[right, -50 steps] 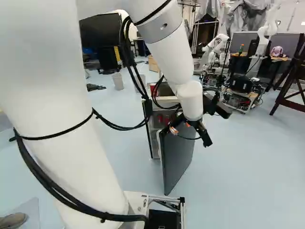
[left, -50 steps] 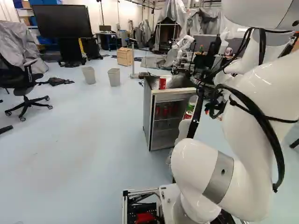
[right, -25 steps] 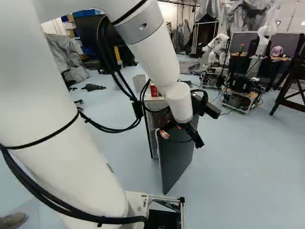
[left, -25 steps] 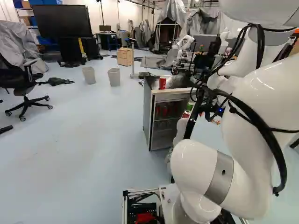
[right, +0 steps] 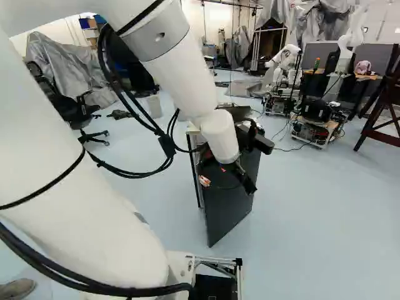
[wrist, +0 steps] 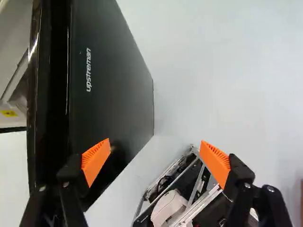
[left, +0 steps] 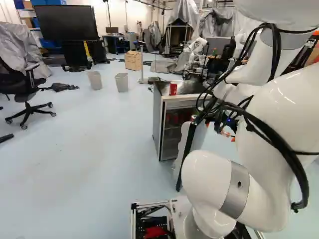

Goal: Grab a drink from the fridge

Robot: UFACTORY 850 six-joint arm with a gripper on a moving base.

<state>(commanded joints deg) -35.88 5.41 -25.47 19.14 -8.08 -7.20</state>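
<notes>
From here I see the claw (wrist: 155, 151) gaping wide and empty on the outer side of the fridge (left: 157, 119)'s swung-out door (wrist: 111, 99), so it must likely come round that panel to reach the red cans (left: 174, 119) inside the fridge.

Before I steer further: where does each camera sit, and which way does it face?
Left base view: on the base, behind and left of the arm, facing ahead to the fridge; the arm fills its right side.
Right base view: behind and right of the arm, facing ahead to the open fridge door; the arm crosses its left.
Wrist view: on the wrist, looking along the open gripper past the door to the floor; both fingers show.
Right base and wrist views share the door's outer face.
</notes>
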